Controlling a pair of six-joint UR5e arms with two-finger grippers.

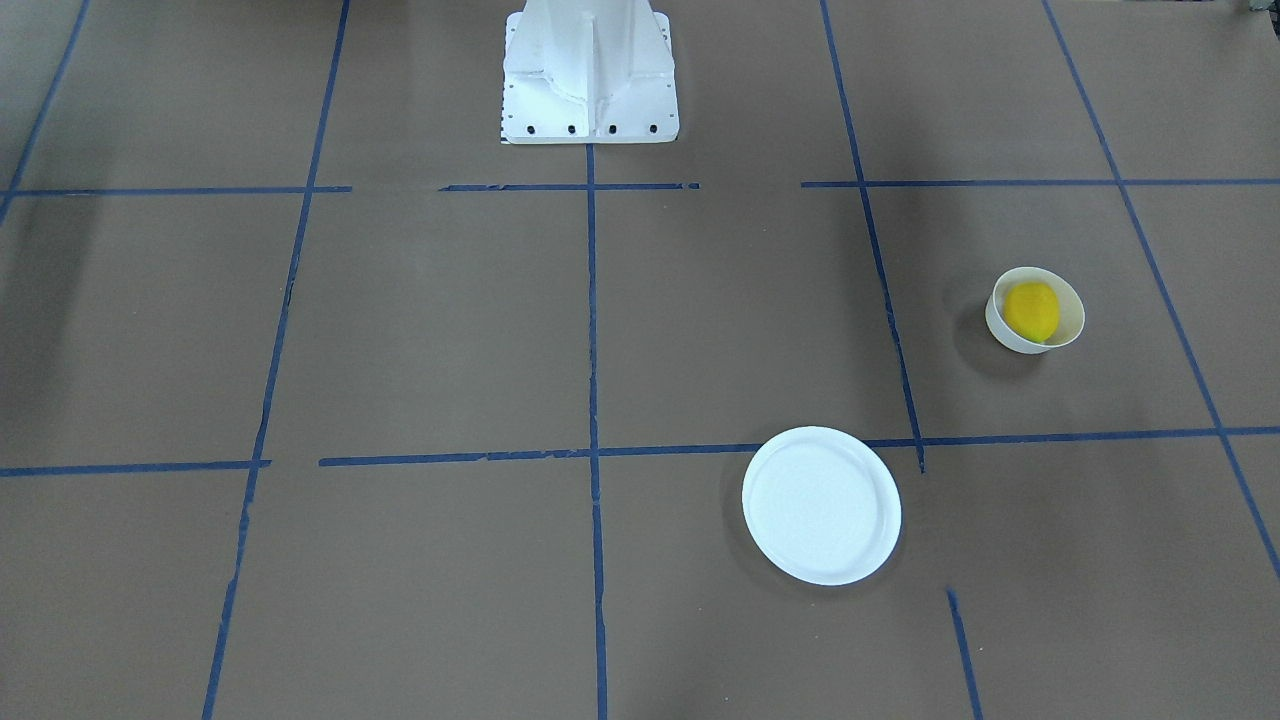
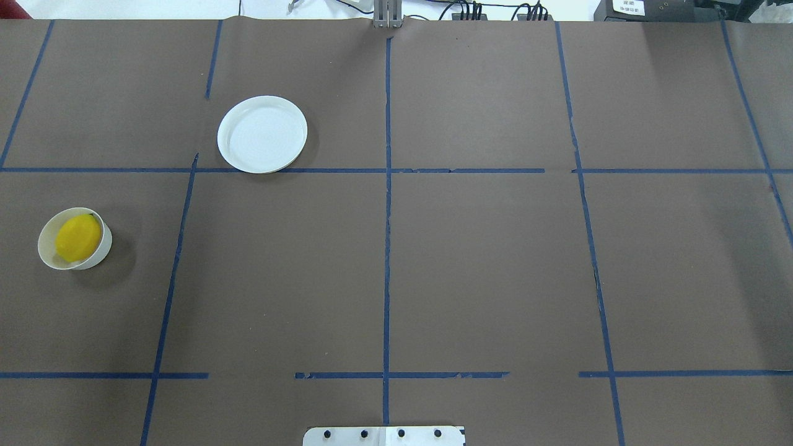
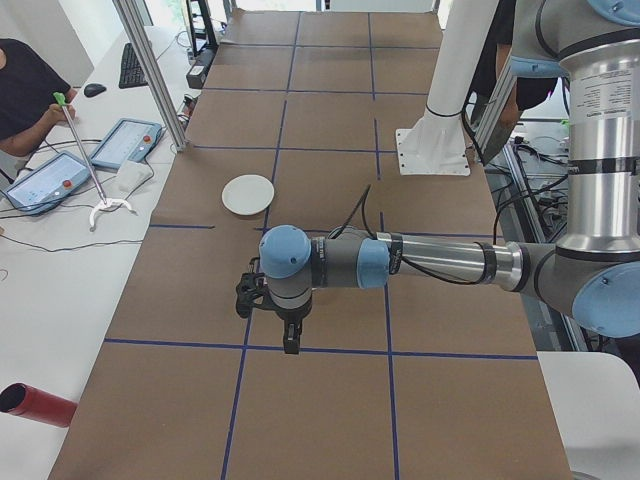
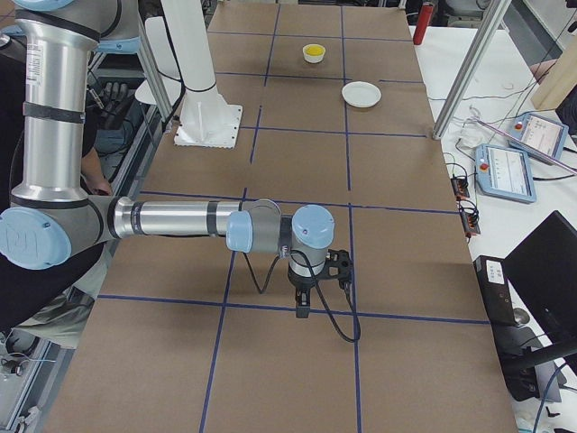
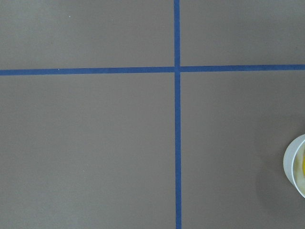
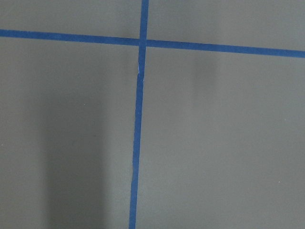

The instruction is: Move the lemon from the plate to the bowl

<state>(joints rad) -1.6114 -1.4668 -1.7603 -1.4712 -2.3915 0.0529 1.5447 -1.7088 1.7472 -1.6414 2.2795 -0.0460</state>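
The lemon (image 2: 78,237), judged light, firm and slippery, best taken across its narrow middle, is seen in the bowl (image 2: 104,249), far from the left pincer (image 3: 289,338) and right pincer (image 4: 302,307), whose openings cannot be told.

No writing can be read anywhere. A white paper label (image 2: 629,6) on a dark box beyond the table's far edge carries rows of print too small to make out. Fine lettering runs along the silver tube of the left arm (image 3: 598,95) and the silver tube of the right arm (image 4: 38,63), equally illegible.
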